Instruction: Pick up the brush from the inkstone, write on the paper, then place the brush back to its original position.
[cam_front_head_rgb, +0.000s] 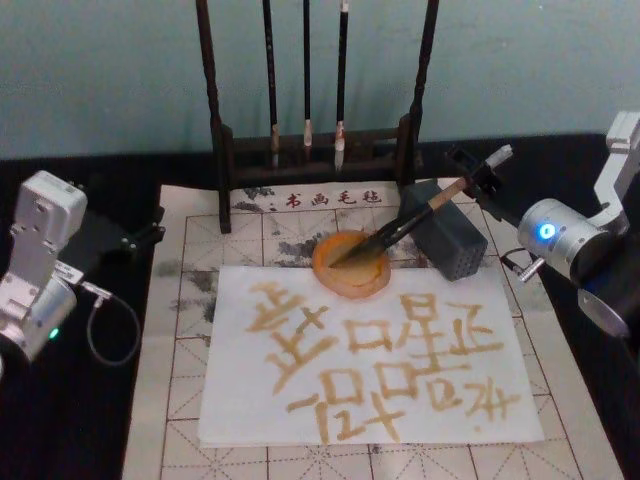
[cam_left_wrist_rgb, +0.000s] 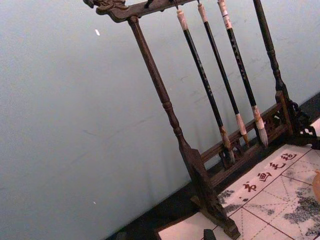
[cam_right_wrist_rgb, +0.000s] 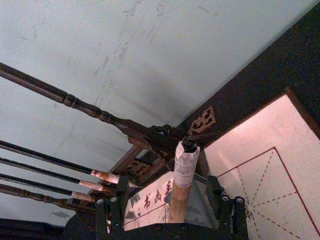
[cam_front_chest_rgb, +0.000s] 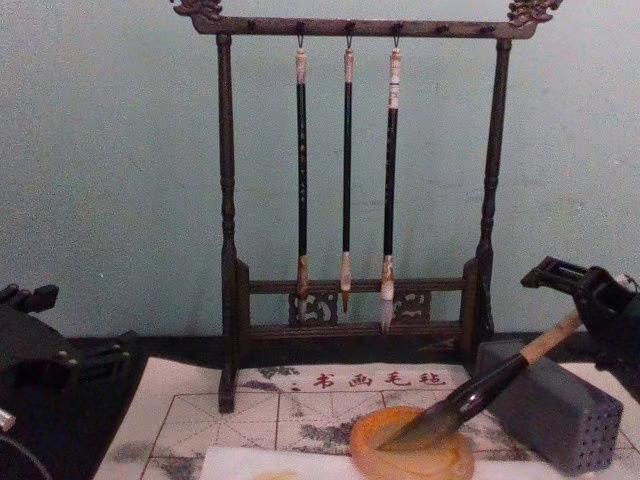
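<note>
One brush (cam_front_head_rgb: 400, 228) is lying tilted, its bushy tip resting in the one amber inkstone (cam_front_head_rgb: 345, 289) and its handle slanting up over one grey block (cam_front_head_rgb: 452, 238). The right gripper (cam_front_head_rgb: 480, 170) is straddling the handle's end, fingers spread. One paper (cam_front_head_rgb: 240, 420), covered in characters, is lying under the inkstone's near edge. Three thin brushes (cam_front_chest_rgb: 347, 170) are hanging on the rack (cam_front_chest_rgb: 226, 150). The left gripper (cam_front_head_rgb: 150, 233) is sitting at the table's left; it is open.

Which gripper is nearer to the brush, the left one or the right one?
Right. The right gripper, open, straddles the upper handle end of the brush. The left gripper sits far off, at the left edge of the felt mat.
</note>
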